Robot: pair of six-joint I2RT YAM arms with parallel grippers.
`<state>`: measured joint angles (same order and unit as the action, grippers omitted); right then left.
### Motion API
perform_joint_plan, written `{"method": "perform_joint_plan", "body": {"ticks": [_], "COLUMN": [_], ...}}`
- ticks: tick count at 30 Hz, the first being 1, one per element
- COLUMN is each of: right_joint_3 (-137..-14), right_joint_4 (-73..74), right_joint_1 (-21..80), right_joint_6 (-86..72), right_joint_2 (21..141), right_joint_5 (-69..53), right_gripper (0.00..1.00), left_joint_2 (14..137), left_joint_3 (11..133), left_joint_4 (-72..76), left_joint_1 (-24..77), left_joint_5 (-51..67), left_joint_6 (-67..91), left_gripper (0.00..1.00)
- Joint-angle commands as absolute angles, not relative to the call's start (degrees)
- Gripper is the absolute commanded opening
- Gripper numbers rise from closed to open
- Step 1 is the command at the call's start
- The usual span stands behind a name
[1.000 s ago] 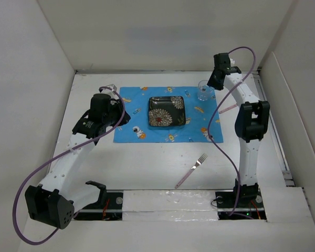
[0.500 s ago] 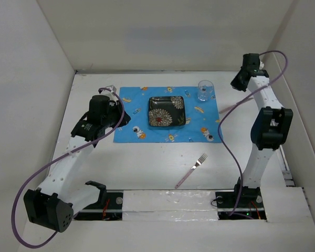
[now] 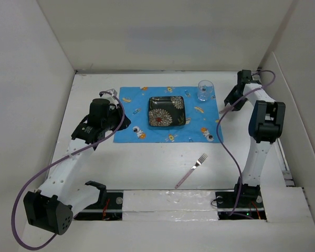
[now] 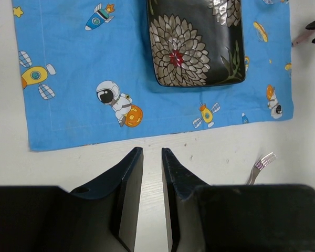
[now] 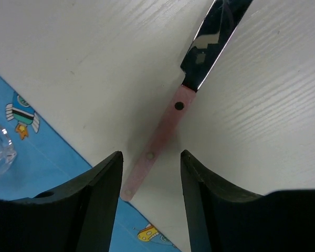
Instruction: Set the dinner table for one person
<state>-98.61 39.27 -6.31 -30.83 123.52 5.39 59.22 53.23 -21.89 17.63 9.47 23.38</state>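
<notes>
A blue printed placemat (image 3: 168, 114) lies on the white dinner table (image 3: 147, 163). It carries a black floral square plate (image 3: 167, 111) and, at its far right corner, a clear glass (image 3: 205, 90). A pink-handled knife (image 5: 170, 118) lies on the table just right of the mat. My right gripper (image 5: 151, 153) is open, low over the knife, with a finger on each side of the handle and not touching it. A pink-handled fork (image 3: 191, 169) lies nearer the front. My left gripper (image 4: 151, 150) hovers by the mat's near left edge, shut to a narrow slit and holding nothing.
White walls (image 3: 31, 79) enclose the table on the left, back and right. The right arm's purple cable (image 3: 220, 131) hangs over the mat's right edge. A metal rail (image 3: 281, 152) runs along the right side.
My right arm has swung from above the glass out to the right, then come down over the knife. My left arm has barely shifted.
</notes>
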Motion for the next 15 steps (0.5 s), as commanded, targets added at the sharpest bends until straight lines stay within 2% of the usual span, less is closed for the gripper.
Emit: {"method": "perform_joint_plan", "body": {"ticks": [1, 4, 7, 8, 10, 11, 13, 15], "right_joint_3": [-103.26, -103.71, -104.23, -105.37, -106.25, -106.43, -104.86, -101.71], "right_joint_4": [41.65, 42.71, 43.68, 44.99, 46.22, 46.93, 46.15, 43.6], "right_joint_1": [-6.33, -6.33, -6.33, -6.33, -6.85, -6.86, -6.86, -8.08], "right_joint_6": [-29.71, -29.71, -29.44, -29.44, -29.09, -29.18, -29.7, -30.32], "right_joint_2": [125.59, 127.09, 128.05, 128.49, 129.46, 129.46, 127.98, 125.7], "right_joint_5": [4.66, 5.53, 6.59, 6.59, 6.68, 6.85, 6.59, 6.68], "right_gripper": [0.53, 0.51, 0.43, 0.36, 0.29, 0.2, 0.13, 0.01], "left_joint_2": [57.39, 57.04, 56.69, 56.6, 56.6, 56.51, 56.43, 56.43], "left_joint_3": [52.56, 52.38, 52.12, 51.95, 51.86, 51.94, 51.86, 51.86], "left_joint_4": [-20.13, -20.21, -19.69, -19.6, -19.43, -19.34, -19.25, -19.25], "left_joint_1": [17.67, 17.67, 17.67, 17.67, 17.67, 17.67, 17.67, 17.67], "left_joint_5": [10.28, 10.02, 10.02, 9.93, 9.84, 10.02, 9.85, 9.84], "left_joint_6": [22.67, 22.94, 23.29, 23.38, 23.64, 23.64, 23.64, 23.56], "left_gripper": [0.19, 0.19, 0.19, 0.19, 0.19, 0.19, 0.19, 0.19]}}
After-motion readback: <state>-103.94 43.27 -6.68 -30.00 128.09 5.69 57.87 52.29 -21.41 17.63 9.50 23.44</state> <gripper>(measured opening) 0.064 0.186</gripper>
